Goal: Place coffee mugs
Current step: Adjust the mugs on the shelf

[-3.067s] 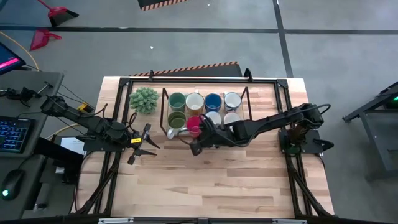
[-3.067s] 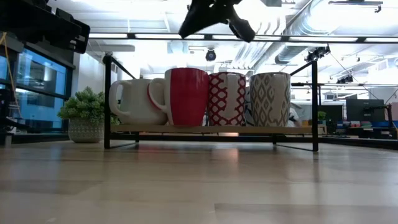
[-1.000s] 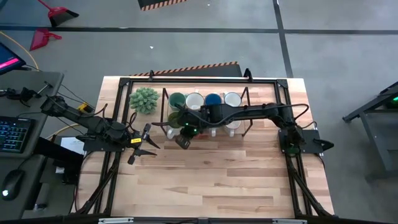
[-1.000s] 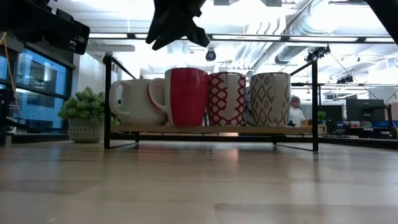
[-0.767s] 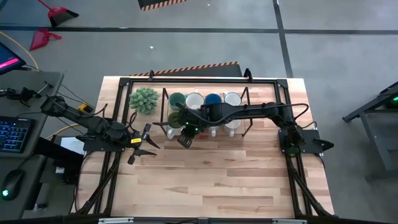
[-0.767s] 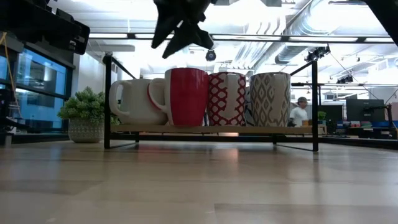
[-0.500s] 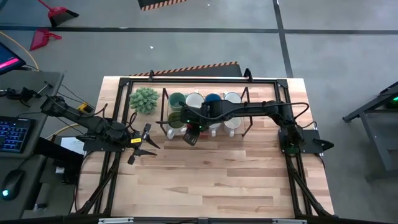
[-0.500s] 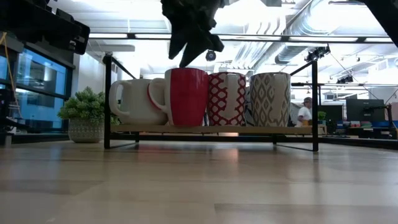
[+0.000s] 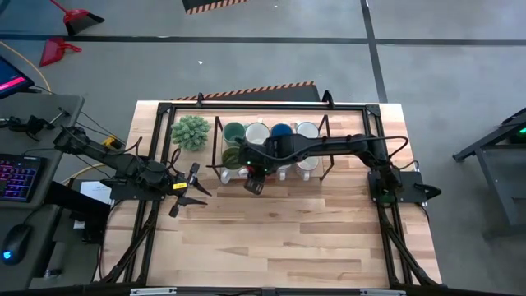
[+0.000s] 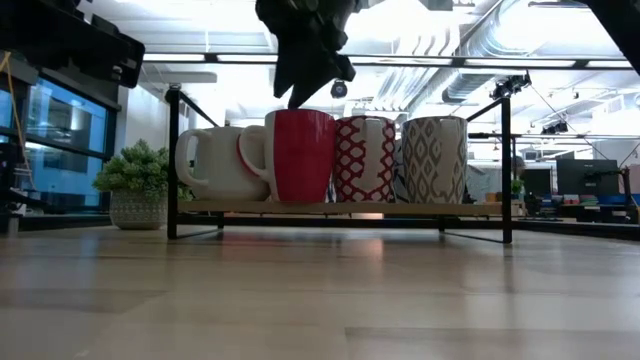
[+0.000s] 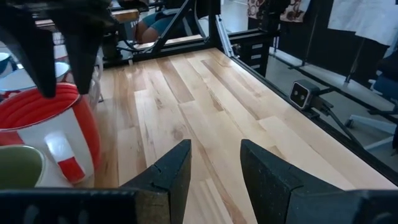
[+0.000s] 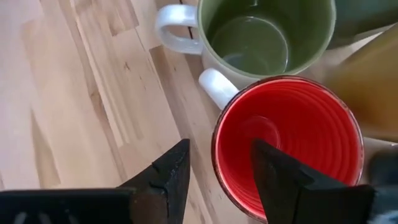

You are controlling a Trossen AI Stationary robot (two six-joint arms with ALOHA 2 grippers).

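Note:
Several coffee mugs stand by their bases in two rows on the wooden shelf of a low black rack (image 9: 325,152). The red mug (image 12: 292,149) is in the near row, beside the olive-green mug (image 12: 267,37). The teal (image 9: 234,131), cream (image 9: 257,131), blue (image 9: 282,131) and white (image 9: 306,131) mugs form the far row. My right gripper (image 12: 217,149) hangs open, pointing down just over the red mug's near rim (image 10: 300,112), one finger outside the wall and one over the hollow. My left gripper (image 9: 193,187) waits open, left of the rack.
A spiky green potted plant (image 9: 191,131) stands at the rack's left end. Two patterned mugs (image 10: 365,160) (image 10: 435,160) fill the near row to the red mug's right. The rack's black posts (image 10: 172,160) rise at its corners. Bare wood (image 9: 288,238) lies on the near side.
My right gripper has moved a little toward the table's far side and come down to the red mug's rim, opening on the way. The mugs have stayed where they were.

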